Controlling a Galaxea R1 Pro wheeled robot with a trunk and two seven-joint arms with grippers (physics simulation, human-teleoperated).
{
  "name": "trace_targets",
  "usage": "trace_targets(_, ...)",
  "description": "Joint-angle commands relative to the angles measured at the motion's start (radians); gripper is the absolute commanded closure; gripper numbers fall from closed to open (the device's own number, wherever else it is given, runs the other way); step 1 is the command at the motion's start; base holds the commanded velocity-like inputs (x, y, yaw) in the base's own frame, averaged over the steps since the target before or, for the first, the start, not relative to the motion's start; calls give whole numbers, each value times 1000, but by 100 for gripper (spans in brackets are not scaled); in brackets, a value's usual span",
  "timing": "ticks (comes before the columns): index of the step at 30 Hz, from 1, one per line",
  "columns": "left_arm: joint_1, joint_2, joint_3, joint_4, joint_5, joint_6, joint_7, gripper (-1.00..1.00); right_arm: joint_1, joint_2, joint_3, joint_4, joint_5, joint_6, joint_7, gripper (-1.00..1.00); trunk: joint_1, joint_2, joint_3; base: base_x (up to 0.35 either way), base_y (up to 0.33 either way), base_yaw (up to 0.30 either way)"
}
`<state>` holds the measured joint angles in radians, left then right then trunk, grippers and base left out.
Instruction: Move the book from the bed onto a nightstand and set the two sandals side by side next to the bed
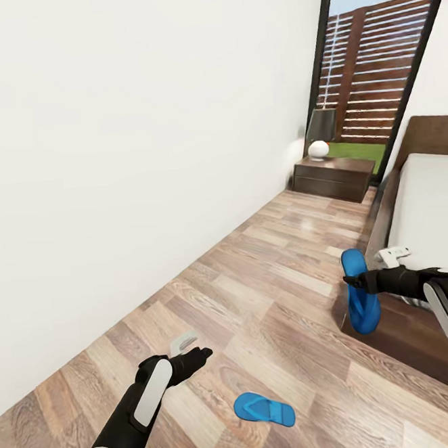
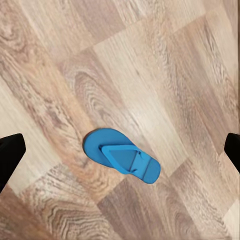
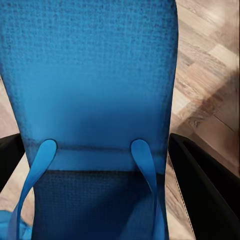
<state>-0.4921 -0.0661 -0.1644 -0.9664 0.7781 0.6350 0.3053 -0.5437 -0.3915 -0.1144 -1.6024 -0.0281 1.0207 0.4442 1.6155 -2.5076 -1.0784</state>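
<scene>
1. The bed (image 1: 431, 199) stood at our right, with a pale mattress and a dark brown frame. The nightstand (image 1: 334, 177) was far ahead under the window, with a lamp (image 1: 320, 134) on its top. We did not see the book in these pictures.
2. Our right gripper (image 1: 357, 281) was closed on one blue sandal (image 1: 361, 299) and held it hanging in the air just beside the bed frame, above the wood floor (image 1: 271, 294). In the right wrist view the sole (image 3: 90, 75) was between the two dark fingers (image 3: 200, 185), and the thin straps were visible.
3. The other sandal (image 1: 264, 408) lay flat on the floor with straps up, well apart from the bed, nearer to our left arm.
4. Our left gripper (image 1: 191, 354) was open and empty; in the left wrist view it looked down at this sandal (image 2: 121, 156).
5. We judged that the held sandal should go down flat, parallel to the frame, with room beside it for the second one.
</scene>
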Motion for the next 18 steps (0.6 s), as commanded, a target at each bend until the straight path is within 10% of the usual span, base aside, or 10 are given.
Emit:
trace_targets(1, 0, 0, -1, -2, 11, 2, 9, -100, -1, 0, -1, -1, -3, 6, 1, 100, 0, 0, -1, 13, 13, -270)
trace_targets(18, 0, 2, 0, -2, 10, 2, 11, -100, -1, 0, -1, -1, -3, 4, 1, 100, 0, 0, -1, 2, 2, -270)
